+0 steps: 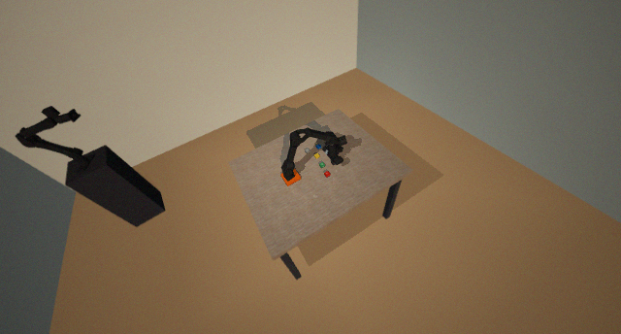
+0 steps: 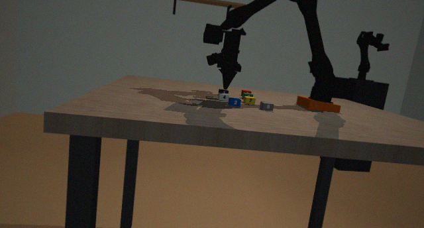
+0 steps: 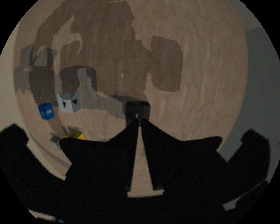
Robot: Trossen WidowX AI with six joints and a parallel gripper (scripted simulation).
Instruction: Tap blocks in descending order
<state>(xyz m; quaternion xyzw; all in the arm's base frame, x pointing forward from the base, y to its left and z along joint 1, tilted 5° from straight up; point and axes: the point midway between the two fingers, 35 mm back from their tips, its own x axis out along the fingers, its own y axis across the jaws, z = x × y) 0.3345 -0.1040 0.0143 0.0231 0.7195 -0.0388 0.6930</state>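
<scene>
My gripper (image 1: 337, 163) (image 2: 225, 88) (image 3: 139, 121) is shut with nothing between its tips, pointing down at the black block (image 2: 223, 92) (image 3: 137, 107); contact is unclear. The white block (image 2: 223, 97) (image 3: 68, 103) shows 4, the blue block (image 1: 318, 147) (image 2: 234, 102) (image 3: 46, 111) 2, and the yellow block (image 1: 316, 155) (image 2: 249, 101) 7. The grey block (image 1: 307, 150) (image 2: 266, 106) shows a blurred digit, perhaps 8 or 6. The green block (image 1: 322, 164) (image 2: 248, 95) and red block (image 1: 327, 174) (image 2: 246, 92) have unreadable digits, as does the black one.
The blocks stand on the wooden table (image 1: 272, 217) (image 2: 116, 112). The arm's orange base (image 1: 291, 179) (image 2: 318, 105) is on the same table. The arm's shadow falls across several blocks. A second arm on a dark pedestal (image 1: 116, 188) stands away from the table.
</scene>
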